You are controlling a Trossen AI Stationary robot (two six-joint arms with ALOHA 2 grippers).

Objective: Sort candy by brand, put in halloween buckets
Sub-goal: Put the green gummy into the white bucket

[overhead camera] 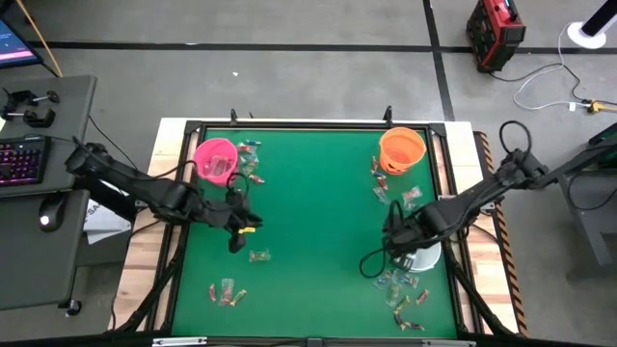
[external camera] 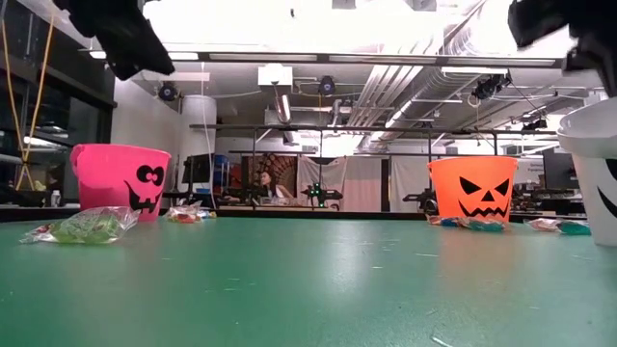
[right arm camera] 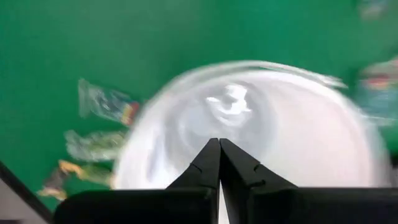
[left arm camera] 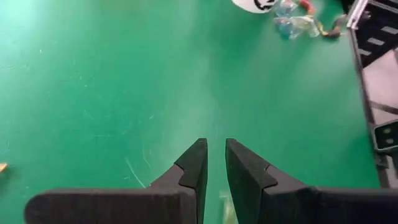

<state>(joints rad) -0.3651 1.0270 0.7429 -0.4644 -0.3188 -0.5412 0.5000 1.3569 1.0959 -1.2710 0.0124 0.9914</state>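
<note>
**Asker:** What is your left hand doing?

**Me:** My left gripper [left arm camera: 216, 144] hangs above the green felt table [overhead camera: 318, 212], on its left side. Its fingers are almost together but empty, above a clear-wrapped sweet [left arm camera: 225, 205], of which only a pale sliver shows.

**Asker:** And your right?

**Me:** My right gripper [right arm camera: 219, 142] is pressed fully together, holding nothing. It is moving quickly over the white translucent round bucket [right arm camera: 298, 143] at the near right.

**Asker:** Where are the other buckets?

**Me:** The bright pink plastic bucket [overhead camera: 215, 159] stands just beyond my left gripper, at the far left. The orange plastic bucket [overhead camera: 402, 149] is at the far right. Loose wrapped sweets [overhead camera: 227, 292] lie near each bucket and at the near left.

**Asker:** How will you do this well?

**Me:** I judge the loose sweet in front of my left gripper is my target, though I cannot read the brand. I should open the fingers, lower them over the sweet, and close only once they are around it.
</note>
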